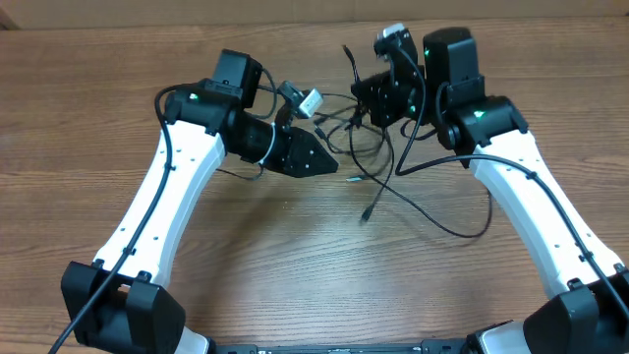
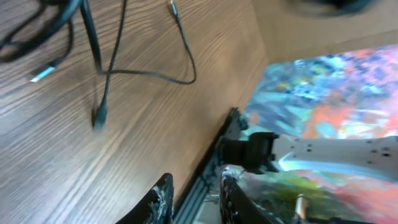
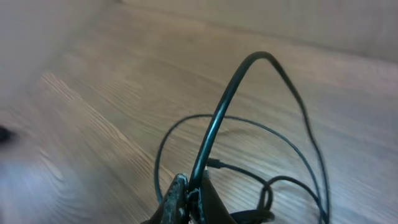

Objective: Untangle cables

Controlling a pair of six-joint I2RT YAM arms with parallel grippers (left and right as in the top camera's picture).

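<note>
Looks like a robotics lab bench to me: wood-grain counter (image 1: pixel 295 265), plain beige wall (image 1: pixel 118 10) behind it, and a white left arm (image 1: pixel 162 197) and right arm (image 1: pixel 541 211) mounted at its near edge.

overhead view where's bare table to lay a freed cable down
Bare table toward the front, between the left arm and right arm, and far left beyond the left arm. Crowded at centre back, where the cables tangle.
</note>
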